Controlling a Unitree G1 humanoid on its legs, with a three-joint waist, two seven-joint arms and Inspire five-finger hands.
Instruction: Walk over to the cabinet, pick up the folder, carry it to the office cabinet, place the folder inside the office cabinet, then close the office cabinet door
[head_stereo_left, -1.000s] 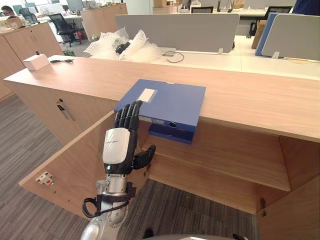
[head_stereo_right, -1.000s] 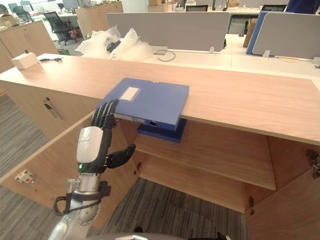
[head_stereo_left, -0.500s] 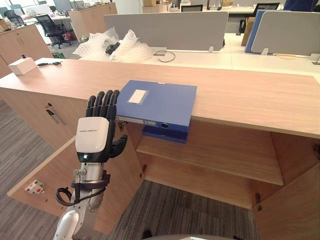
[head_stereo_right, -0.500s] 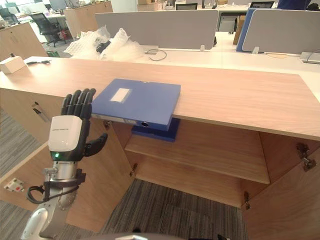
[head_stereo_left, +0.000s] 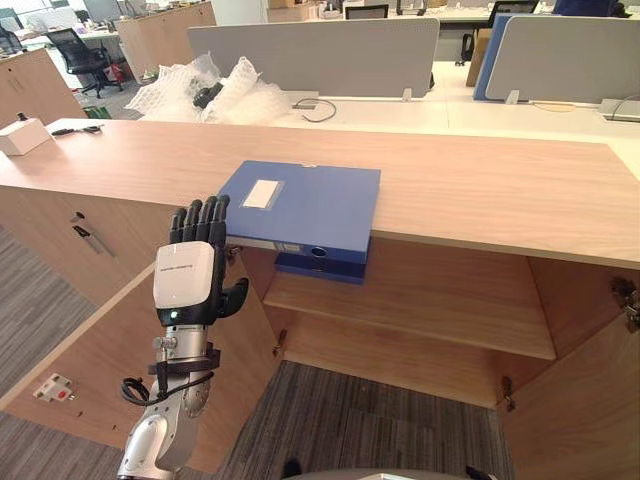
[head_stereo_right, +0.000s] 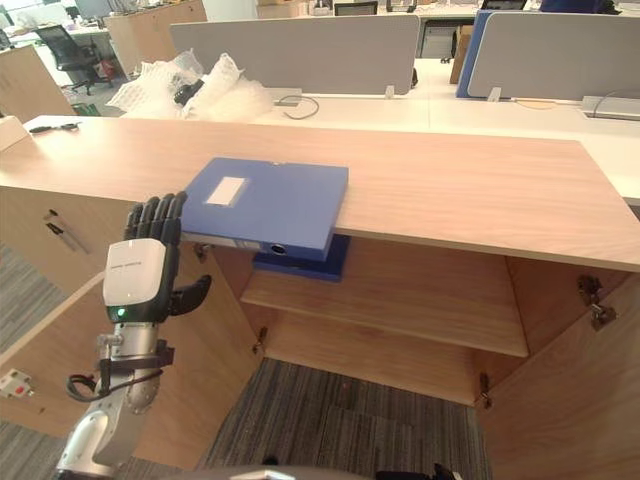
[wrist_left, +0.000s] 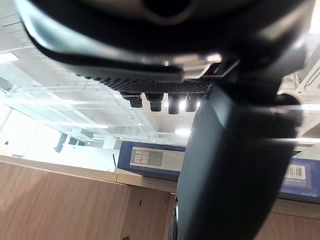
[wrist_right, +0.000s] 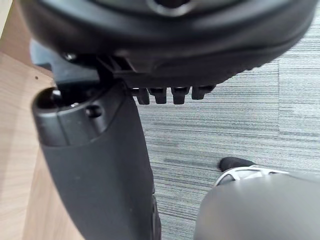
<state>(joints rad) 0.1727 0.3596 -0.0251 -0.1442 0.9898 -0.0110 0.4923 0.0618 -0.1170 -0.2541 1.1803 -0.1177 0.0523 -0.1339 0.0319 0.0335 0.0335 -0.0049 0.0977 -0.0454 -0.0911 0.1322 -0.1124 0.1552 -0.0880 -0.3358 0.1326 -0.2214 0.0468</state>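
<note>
Left eye view: left hand (head_stereo_left: 187, 283), fingers straight, stands just beside the folder (head_stereo_left: 300, 205) overhanging the bench (head_stereo_left: 480, 190); stiff, likely light, so grip its overhanging spine.

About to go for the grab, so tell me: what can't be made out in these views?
- Gap between left hand and folder: in the eye views the fingertips line up beside its corner, depth unclear.
- Lower blue box on the shelf: mostly hidden under the folder.
- Folder's spine: in the left wrist view the thumb covers the middle.
- Cabinet's right door: cut off by the eye views' edge.
</note>
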